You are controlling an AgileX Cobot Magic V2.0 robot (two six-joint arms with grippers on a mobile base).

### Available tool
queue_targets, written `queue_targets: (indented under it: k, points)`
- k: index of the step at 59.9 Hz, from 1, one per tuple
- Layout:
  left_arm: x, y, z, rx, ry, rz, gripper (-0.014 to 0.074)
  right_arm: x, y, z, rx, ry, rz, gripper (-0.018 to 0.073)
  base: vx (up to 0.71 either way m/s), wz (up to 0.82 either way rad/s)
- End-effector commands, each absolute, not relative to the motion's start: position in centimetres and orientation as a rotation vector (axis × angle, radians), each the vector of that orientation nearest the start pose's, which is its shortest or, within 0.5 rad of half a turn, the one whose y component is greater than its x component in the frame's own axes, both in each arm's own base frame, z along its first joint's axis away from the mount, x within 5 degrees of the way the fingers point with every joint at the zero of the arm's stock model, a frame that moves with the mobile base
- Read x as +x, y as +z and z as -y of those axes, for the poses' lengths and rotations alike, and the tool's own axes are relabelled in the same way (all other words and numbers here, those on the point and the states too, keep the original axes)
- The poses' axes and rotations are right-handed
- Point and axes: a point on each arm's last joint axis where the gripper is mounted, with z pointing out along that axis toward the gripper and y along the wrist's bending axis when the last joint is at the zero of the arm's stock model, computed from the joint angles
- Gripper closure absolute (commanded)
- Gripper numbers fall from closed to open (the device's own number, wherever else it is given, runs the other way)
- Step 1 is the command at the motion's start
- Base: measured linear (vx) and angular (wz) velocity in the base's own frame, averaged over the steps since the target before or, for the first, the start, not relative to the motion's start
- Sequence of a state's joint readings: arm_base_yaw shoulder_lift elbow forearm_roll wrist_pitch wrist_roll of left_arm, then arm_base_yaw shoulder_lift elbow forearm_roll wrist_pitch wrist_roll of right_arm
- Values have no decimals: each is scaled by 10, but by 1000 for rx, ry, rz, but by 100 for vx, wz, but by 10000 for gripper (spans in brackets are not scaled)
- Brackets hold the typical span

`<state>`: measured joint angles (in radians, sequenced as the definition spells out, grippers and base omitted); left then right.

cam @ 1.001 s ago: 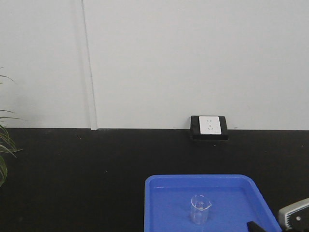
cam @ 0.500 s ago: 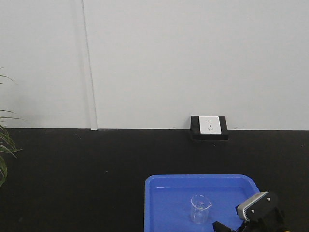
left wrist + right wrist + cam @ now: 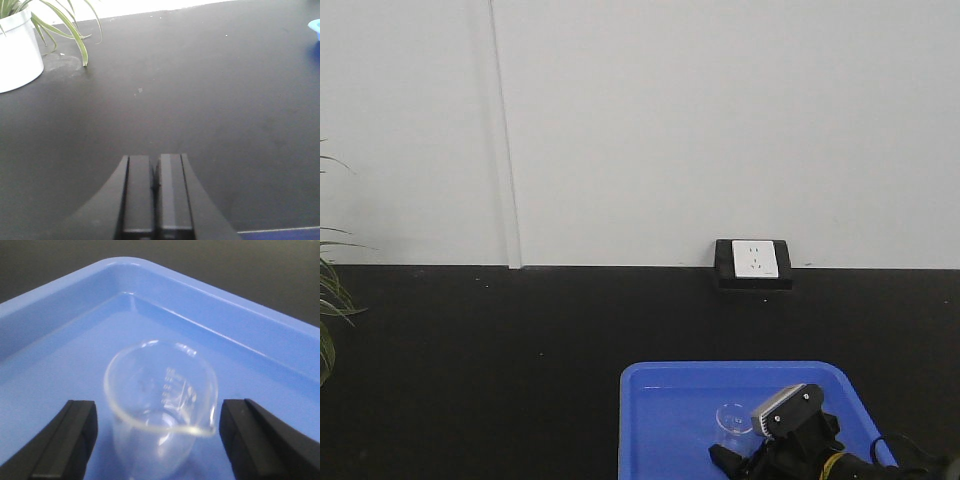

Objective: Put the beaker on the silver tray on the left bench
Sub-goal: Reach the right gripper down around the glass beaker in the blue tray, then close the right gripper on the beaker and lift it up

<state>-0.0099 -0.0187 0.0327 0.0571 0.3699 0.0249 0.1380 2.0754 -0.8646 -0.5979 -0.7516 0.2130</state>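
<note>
**Item: small glass beaker, bracketed for pickup, not yet gripped**

**Object.** The beaker (image 3: 161,399) is small, clear and empty. It stands upright inside the blue plastic tray (image 3: 215,307), about midway between the tray's left and right sides, with its pouring lip toward the wrist camera.

**Markings.** A faint column of printed graduations shows on the glass, too blurred to read. No brand or label is visible.

**Right gripper** (image 3: 160,440). Spread wide, with one black finger (image 3: 67,437) on each side of the beaker and clear blue tray floor showing in both gaps. The jaws are placed level with the upper wall, apparently so that closing would pinch the glass across its width.

**Left gripper** (image 3: 156,192). Pressed together and empty, it hangs over bare bench, apparently parked out of the way.

**Location.** The blue tray sits at the near edge of the black-topped bench (image 3: 470,340), right of centre.

**Surroundings.** A white wall socket (image 3: 755,259) in a black housing sits at the bench's far edge. A white plant pot (image 3: 17,50) with green leaves stands toward the far left.

**Destination.** The silver tray appears in no view.
</note>
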Motion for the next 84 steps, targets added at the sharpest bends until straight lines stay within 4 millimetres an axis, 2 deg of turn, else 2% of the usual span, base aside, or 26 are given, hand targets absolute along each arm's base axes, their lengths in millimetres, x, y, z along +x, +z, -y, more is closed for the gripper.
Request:
queue_targets:
  k: [1, 8, 17, 24, 29, 38, 50, 61, 66, 67, 69, 84]
  points:
    - [54, 170, -1, 71, 57, -1803, 595, 382, 123, -91, -593, 341, -1768, -7, 0, 0]
    - [54, 170, -1, 71, 57, -1803, 595, 394, 118, -93, -586, 345, -1760, -7, 0, 0]
    - [54, 170, -1, 71, 57, -1803, 595, 397, 118, -97, -585, 371, -1758, 12, 0, 0]
    - [54, 170, -1, 71, 57, -1803, 595, 396, 124, -96, -599, 361, -1784, 77, 0, 0]
    - [54, 170, -1, 71, 57, -1803, 595, 394, 133, -96, -633, 337, -1787, 156, 0, 0]
    - [54, 170, -1, 71, 57, -1803, 595, 390, 165, -97, -673, 330, -1724, 339, 0, 0]
    - [54, 170, -1, 71, 57, -1803, 595, 379, 221, -96, -484, 474, -1670, 577, 0, 0]
    - [54, 170, -1, 71, 57, -1803, 595, 354, 271, -104, -583, 502, -1588, 575, 0, 0]
    - [54, 170, -1, 71, 57, -1803, 595, 337, 291, -118, -624, 537, -1575, 575, 0, 0]
    - [54, 170, -1, 71, 57, -1803, 595, 327, 304, -125, -643, 543, -1563, 575, 0, 0]
    - [54, 170, -1, 71, 57, -1803, 595, 319, 312, -130, -656, 547, -1556, 575, 0, 0]
    - [54, 170, -1, 71, 57, -1803, 595, 272, 357, -154, -643, 599, -1503, 575, 0, 0]
